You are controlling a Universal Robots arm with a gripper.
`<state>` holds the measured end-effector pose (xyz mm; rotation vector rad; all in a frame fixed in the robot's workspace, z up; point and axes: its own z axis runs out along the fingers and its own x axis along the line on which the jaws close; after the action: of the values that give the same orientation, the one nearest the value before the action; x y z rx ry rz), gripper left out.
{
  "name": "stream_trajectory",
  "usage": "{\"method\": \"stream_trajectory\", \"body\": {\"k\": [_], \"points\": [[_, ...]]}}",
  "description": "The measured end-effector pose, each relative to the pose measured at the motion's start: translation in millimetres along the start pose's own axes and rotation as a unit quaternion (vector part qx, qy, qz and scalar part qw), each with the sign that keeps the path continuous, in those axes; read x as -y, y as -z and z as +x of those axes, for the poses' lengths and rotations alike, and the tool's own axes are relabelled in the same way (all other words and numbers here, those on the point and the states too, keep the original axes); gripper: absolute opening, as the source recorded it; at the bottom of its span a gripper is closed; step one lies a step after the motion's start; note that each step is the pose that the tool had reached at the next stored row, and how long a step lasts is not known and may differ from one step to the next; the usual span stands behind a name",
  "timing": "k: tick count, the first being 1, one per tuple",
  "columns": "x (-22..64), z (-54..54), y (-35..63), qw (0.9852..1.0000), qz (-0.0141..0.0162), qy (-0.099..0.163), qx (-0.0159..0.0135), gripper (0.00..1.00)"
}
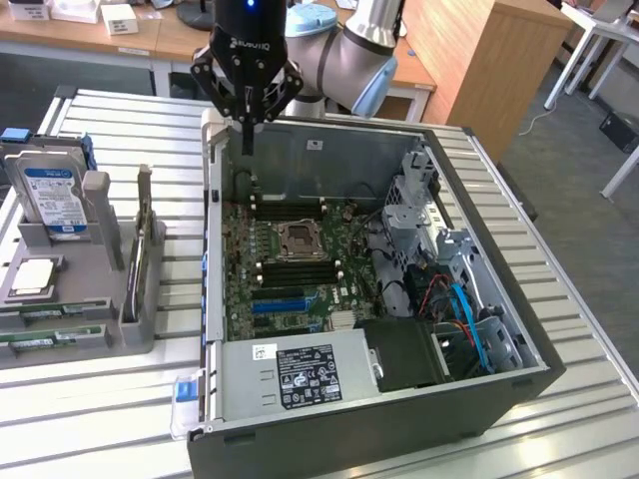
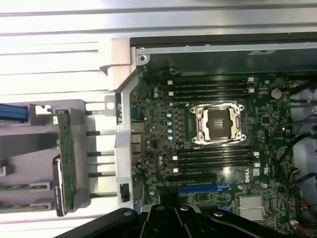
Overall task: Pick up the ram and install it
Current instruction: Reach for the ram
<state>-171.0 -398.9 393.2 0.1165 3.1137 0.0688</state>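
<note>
Ram [image 1: 137,267] stands on its long edge in a grey holder [image 1: 80,291] at the exterior view's left, resting on the slatted surface [image 1: 130,110]. A drive [image 1: 55,195] stands further back in the same holder. The two green ram sticks [image 1: 50,337] stand on edge near the holder's front. The wrist view shows an upright card's green face, with a dark part close beside it that you cannot identify.

To the right of the holder, the arm [image 1: 369,40] holds the jaws above the back corner of the open case [image 1: 399,429]. The jaws are fully closed and hold nothing. They are well apart from the ram, so the pick has not started.

Further right, inside the case, the black slots [image 2: 213,158] sit in two banks on either side of the square socket [image 2: 218,124]. All of them look empty.

To do the pick well, as judged from this layout:
- Open the jaws before you come down over the holder.
- Turn them so the pads meet the two flat faces of the stick, not its ends.
- Centre them along its length so it does not tip when lifted.
- Come down only far enough to grip the top edge.
- Keep clear of the holder's posts and the dark part next to the card.
- Lift straight up.
</note>
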Motion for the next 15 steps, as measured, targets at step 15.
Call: {"method": "stream_trajectory", "body": {"k": [15], "points": [[2.3, 30.5, 0.7, 1.0, 0.0, 0.0, 0.0, 0.11]]}}
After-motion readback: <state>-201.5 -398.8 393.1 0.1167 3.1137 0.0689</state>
